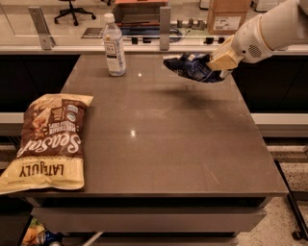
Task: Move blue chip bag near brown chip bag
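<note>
Blue chip bag (191,67): is hanging in the air, crumpled, with its right end pinched in the gripper. The rest is sticking out to the gripper's left, dark blue foil with white and silver patches.
Gripper (215,67): is clamping its tan fingers (222,59) on the bag's right end. It is hovering above the table's far right part, clear of the surface.
Shadow (192,93): is falling on the tabletop just below the gripper and bag, apart from the bag itself.
Arm (269,29): white, is running up and to the right behind the gripper and out of frame.
Table (183,144): its grey-brown top is stretching out below the gripper, toward the camera and off to the gripper's left.
Water bottle (114,45): clear, white cap, is standing upright to the gripper's left near the far edge, apart from the blue bag.
Brown chip bag (48,139): is lying flat well away from the gripper, far to its left and much nearer the camera, by the table's near left corner. Cream-yellow ends; the "LATE JULY" lettering is reading upside down.
Gap between bags: they are well apart, with open tabletop between them.
Cardboard box (228,14): is sitting beyond the gripper, on the counter behind the table.
Office chair (72,7): is standing far behind and to the gripper's left, past the counter.
</note>
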Controlling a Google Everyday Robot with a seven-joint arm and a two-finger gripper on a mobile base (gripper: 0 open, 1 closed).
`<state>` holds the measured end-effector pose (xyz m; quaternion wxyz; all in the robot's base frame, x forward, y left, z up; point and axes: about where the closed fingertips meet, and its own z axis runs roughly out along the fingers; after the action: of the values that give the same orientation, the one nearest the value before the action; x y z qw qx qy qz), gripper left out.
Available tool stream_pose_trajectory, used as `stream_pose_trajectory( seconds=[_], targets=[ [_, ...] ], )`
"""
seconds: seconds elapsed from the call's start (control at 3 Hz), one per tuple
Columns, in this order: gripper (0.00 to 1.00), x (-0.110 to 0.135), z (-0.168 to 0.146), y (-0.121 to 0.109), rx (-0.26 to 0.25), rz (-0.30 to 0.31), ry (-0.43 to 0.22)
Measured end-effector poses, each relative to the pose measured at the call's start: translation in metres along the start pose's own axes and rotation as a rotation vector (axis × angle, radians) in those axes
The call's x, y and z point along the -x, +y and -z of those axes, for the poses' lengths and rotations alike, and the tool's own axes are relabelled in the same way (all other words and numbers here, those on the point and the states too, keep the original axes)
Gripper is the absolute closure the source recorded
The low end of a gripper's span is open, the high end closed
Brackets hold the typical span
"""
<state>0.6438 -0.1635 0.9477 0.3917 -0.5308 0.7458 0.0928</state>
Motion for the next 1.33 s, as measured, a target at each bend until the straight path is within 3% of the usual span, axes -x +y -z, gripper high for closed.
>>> stream_pose_trajectory(
  seconds=[0.67, 1.33],
  targets=[
    [1.00, 0.019, 0.031, 0.084, 0.117, 0.109, -0.019],
    [1.00, 0.033, 0.028, 0.170, 0.180, 0.187, -0.050]
  ],
)
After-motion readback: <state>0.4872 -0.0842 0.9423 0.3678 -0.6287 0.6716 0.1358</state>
